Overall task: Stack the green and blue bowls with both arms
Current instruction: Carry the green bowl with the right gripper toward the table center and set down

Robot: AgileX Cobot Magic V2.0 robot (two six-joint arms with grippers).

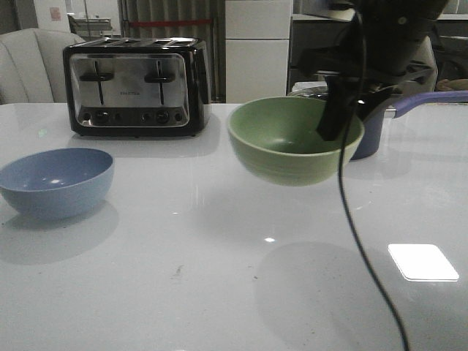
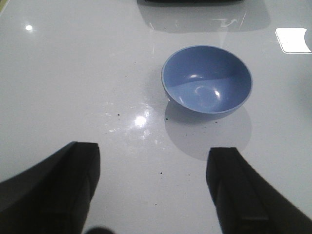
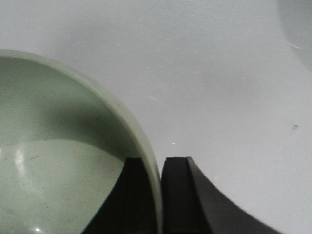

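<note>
The pale green bowl (image 1: 292, 139) hangs in the air above the middle of the white table, tilted a little. My right gripper (image 1: 335, 121) is shut on its right rim, one finger inside and one outside, as the right wrist view shows at the gripper (image 3: 157, 170) and the green bowl (image 3: 58, 161). The pale blue bowl (image 1: 57, 180) sits upright and empty on the table at the left. In the left wrist view my left gripper (image 2: 153, 161) is open and empty above the table, short of the blue bowl (image 2: 207, 80). The left arm does not show in the front view.
A black and chrome toaster (image 1: 135, 86) stands at the back left. A dark navy saucepan (image 1: 371, 130) with a purple handle (image 1: 428, 101) stands behind the green bowl at the right. The right arm's black cable (image 1: 358, 241) hangs down over the table's front right.
</note>
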